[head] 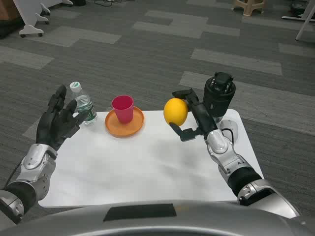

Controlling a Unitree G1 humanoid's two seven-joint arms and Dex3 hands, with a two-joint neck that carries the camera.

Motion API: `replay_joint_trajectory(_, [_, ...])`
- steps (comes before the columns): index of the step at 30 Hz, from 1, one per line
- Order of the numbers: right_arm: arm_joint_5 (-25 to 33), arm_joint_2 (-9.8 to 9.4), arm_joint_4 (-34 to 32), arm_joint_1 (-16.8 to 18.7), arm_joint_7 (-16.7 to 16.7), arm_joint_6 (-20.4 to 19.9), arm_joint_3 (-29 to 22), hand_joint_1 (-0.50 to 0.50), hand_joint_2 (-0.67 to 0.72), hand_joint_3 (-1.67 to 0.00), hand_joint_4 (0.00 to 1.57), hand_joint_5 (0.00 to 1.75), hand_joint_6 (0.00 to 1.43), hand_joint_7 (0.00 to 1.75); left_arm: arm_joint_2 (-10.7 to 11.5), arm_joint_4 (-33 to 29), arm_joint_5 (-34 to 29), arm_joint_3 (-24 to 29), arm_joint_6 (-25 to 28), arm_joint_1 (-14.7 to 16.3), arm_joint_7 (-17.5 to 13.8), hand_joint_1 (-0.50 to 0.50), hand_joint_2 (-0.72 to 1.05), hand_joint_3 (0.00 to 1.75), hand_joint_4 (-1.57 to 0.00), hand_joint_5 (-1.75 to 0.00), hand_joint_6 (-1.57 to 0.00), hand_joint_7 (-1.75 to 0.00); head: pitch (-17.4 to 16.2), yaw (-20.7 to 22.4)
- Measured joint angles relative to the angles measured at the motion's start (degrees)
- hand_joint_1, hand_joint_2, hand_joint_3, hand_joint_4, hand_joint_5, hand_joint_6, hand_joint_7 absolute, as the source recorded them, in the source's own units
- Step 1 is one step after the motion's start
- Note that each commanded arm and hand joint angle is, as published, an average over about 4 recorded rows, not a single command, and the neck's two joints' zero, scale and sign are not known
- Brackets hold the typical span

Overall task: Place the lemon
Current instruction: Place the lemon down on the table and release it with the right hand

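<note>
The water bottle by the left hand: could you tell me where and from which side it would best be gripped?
Judging from the head view, the water bottle stands upright at the table's far left edge. Its straight body below the white cap suits a wrap-around grip. The left hand, open and right beside it, could come in from the left; the orange plate with the red cup crowds the right.

Grey patchwork carpet (147,54) (paler rectangles throughout)
</note>
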Motion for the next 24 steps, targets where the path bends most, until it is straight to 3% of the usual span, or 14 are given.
replay_joint_trajectory(3, [0.0,-0.06,-0.6,0.2,0.0,0.0,-0.7,-0.35,-0.54,-1.27,0.11,1.75,0.29,1.33,0.0,0.0,0.0,0.1,0.0,0.0,0.0,0.5,1.05,0.09,0.0,-0.21,0.0,0.0,1.2,0.0])
replay_joint_trajectory(24, [0.2,-0.24,-0.9,0.3,0.0,0.0,-1.2,-0.38,-0.54,-1.27,0.11,1.75,0.29,1.33,0.0,0.1,0.0,0.3,0.0,0.0,0.0,0.5,1.05,0.09,0.0,-0.21,0.0,0.0,0.5,-0.1])
